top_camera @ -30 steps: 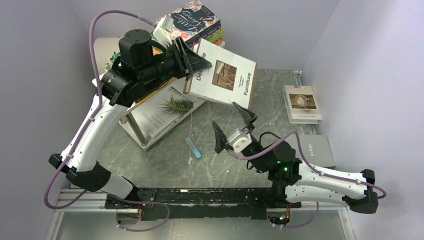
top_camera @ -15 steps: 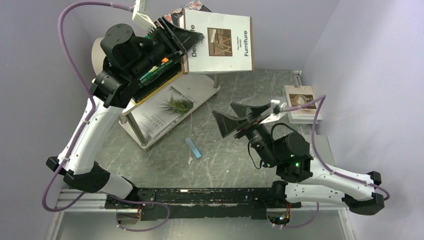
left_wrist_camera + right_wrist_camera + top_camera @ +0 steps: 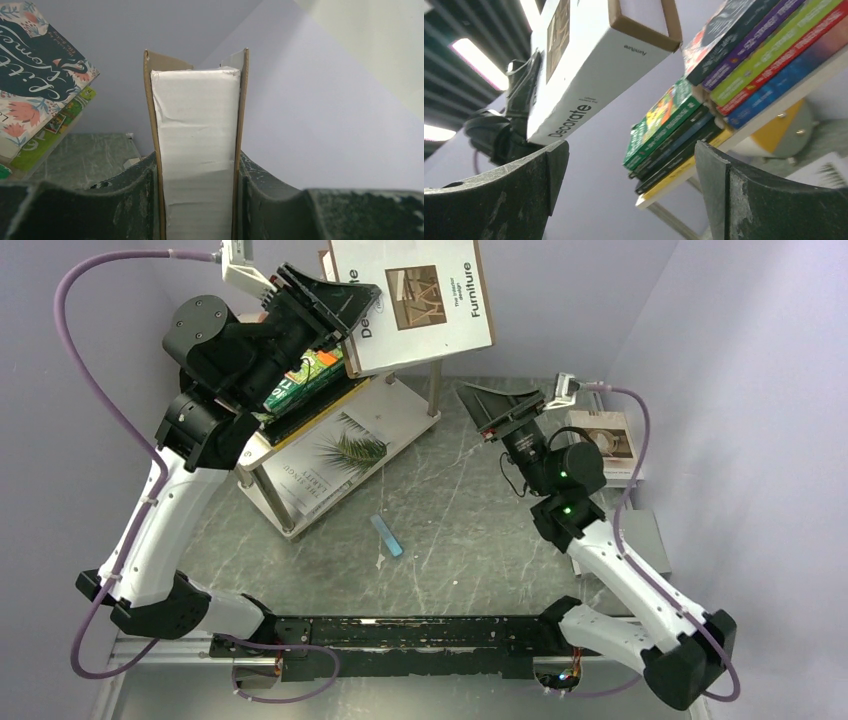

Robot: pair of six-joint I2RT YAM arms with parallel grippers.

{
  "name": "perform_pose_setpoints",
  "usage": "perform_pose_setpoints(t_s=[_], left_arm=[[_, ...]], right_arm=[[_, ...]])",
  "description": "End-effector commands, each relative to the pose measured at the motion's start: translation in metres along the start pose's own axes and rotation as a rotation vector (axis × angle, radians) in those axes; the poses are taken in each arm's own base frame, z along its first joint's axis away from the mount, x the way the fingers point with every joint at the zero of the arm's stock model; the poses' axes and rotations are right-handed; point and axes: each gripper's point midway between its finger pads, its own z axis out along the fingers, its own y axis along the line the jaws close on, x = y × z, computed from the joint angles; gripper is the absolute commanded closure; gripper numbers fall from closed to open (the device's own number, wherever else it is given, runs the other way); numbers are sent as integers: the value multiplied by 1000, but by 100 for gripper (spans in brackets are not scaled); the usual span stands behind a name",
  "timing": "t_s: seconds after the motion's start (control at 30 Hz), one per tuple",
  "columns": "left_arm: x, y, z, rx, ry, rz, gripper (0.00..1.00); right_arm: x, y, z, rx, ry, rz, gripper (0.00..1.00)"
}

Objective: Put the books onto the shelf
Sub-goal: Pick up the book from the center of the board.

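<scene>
top view, left gripper [image 3: 345,310]: clamped on the white book [image 3: 420,295], held high over the shelf [image 3: 410,410], cover facing up!
top view, right gripper [image 3: 505,405]: jaws spread wide, nothing in them, hanging beside the shelf.
left wrist, the grip: jaws squeeze across the book's thickness, board covers either side of the pages. It looks stiff and won't crush.
right wrist, the heft: a thick slab hanging off one edge above the shelved books [image 3: 744,60]. It looks heavy and smooth and could pivot, so take it deep, mid-edge.
</scene>
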Motion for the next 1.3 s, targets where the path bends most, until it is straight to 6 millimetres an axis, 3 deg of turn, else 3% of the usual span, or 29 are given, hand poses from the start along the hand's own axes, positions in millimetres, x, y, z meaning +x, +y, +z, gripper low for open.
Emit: perform_pose_setpoints(t_s=[0.0, 0.17, 0.5, 0.87, 1.13, 1.27], left_arm=[[-21, -16, -4, 53, -77, -14, 72], [-19, -14, -4, 54, -76, -31, 73], [-10, -15, -10, 83, -51, -72, 73], [-6, -17, -15, 99, -39, -93, 73], [11, -4, -23, 84, -1, -117, 69], [16, 0, -27, 74, 9, -118, 65]], right_arm=[[-7, 71, -11, -370, 53, 181, 0], [-9, 84, -12, -475, 49, 239, 0], [-6, 58, 32, -337, 62, 357, 0], [-7, 41, 44, -315, 21, 427, 8], [-12, 37, 52, -357, -11, 493, 27], [-11, 30, 51, -335, -16, 501, 46]])
